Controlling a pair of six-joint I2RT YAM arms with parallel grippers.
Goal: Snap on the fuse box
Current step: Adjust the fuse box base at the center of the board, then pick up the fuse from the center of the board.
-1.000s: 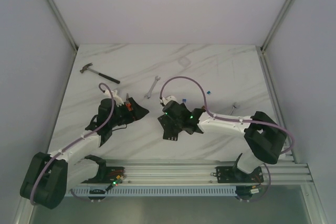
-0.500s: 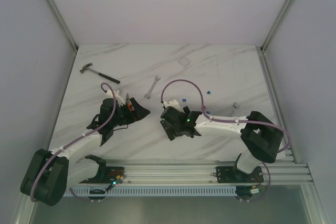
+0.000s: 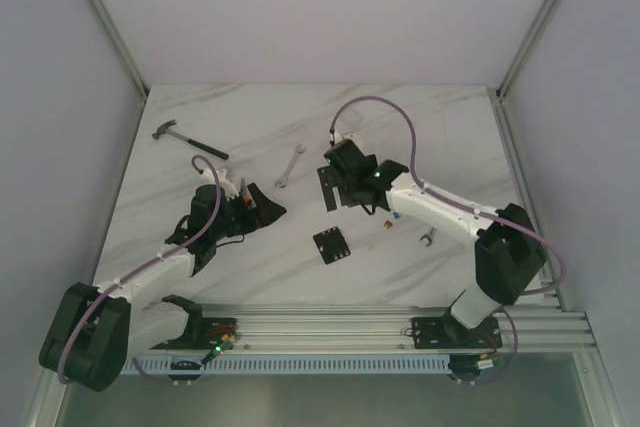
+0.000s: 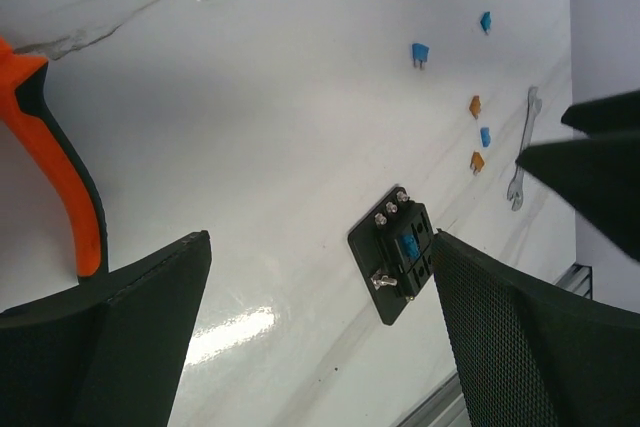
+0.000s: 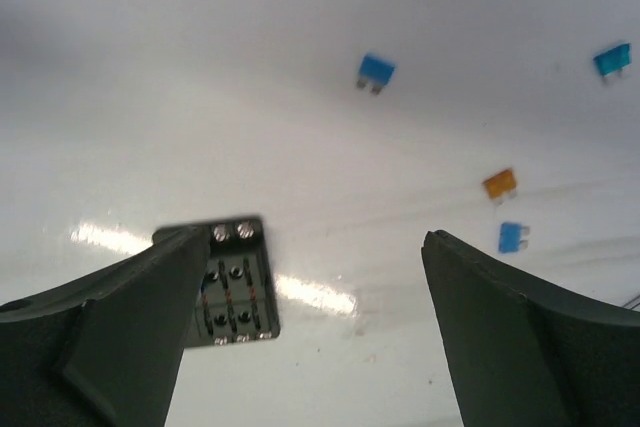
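Both grippers stand wide open and hold nothing: the left gripper [image 4: 318, 247] hangs over the table [image 3: 250, 127] with orange-handled pliers [image 4: 60, 162] off to one side of its fingers, and the right gripper [image 5: 315, 237] hangs above the table with loose fuses [image 5: 376, 71] scattered beyond its tips. The fuse box [image 3: 331, 244] lies flat on the table between the two arms, touching neither gripper and nearer the bases than the right gripper, with one blue fuse showing in its slots
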